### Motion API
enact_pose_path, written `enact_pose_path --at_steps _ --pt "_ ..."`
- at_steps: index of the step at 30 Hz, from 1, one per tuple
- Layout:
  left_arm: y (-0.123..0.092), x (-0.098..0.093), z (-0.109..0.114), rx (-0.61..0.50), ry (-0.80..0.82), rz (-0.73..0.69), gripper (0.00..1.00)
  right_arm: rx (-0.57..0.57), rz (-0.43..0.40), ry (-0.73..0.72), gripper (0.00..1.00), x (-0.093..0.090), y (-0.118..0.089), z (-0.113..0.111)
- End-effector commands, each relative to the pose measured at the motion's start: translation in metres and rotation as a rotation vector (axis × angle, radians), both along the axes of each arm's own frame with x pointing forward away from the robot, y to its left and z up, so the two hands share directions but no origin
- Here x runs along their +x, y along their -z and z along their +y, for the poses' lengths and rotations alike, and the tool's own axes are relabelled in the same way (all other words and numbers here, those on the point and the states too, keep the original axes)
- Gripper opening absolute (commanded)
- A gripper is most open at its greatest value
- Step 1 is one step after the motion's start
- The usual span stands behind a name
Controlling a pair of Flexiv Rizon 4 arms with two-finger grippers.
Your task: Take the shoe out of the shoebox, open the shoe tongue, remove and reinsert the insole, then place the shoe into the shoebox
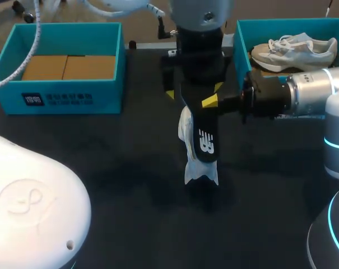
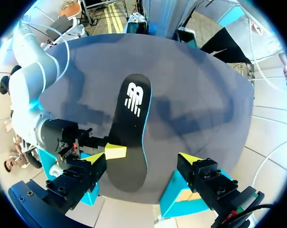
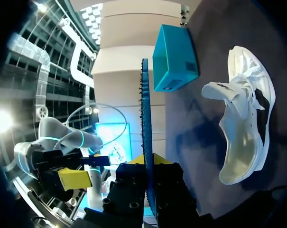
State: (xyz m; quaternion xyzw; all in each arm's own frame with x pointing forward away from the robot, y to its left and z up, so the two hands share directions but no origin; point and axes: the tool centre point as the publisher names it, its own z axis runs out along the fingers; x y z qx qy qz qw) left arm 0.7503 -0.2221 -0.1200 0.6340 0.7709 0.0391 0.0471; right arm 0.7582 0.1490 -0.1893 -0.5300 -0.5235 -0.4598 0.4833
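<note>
While the right gripper (image 1: 214,102) is clamped on the edge of the insole (image 1: 205,131), its yellow-tipped fingers pinching it from both sides, the left gripper (image 1: 194,89) hangs directly above with its fingers spread wide and touching nothing. The insole is long, thin and flat, with a black top face bearing a white logo and a blue rim. It is held above the shoe (image 1: 197,168), which lies on the table (image 1: 102,168) near the middle. In the left wrist view the left gripper (image 2: 142,159) looks down between its open yellow tips onto the insole (image 2: 131,123), with one yellow finger of the right gripper (image 2: 115,152) pressed on its edge. In the right wrist view the right gripper (image 3: 148,161) holds the insole (image 3: 145,104) edge-on, a narrow blue strip between its fingers. Beside it the shoe (image 3: 243,123) rests on the dark surface, white mesh with laces, its opening showing. The table is matte black. At the far left stands the left shoebox (image 1: 63,95), teal with a brown cardboard liner (image 1: 68,67). At the far right the right shoebox (image 1: 242,39), also teal, holds a second shoe (image 1: 295,49), white with laces.
</note>
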Motion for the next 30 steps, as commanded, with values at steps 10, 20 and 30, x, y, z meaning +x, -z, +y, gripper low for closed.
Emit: enact_pose_path --at_steps 10,20,30 --pt "0.0012 0.0028 0.0018 0.03 -0.007 -0.035 1.0 -0.005 -0.007 0.0 0.0 -0.0008 -0.0018 0.0035" --pt "0.0019 0.005 0.0065 -0.01 -0.03 -0.053 1.0 -0.013 -0.004 0.001 0.0 0.0013 -0.003 0.0008" --pt "0.0001 0.004 0.0092 -0.139 -0.049 -0.078 1.0 -0.019 -0.003 0.0 0.0 0.0026 -0.0043 -0.0005"
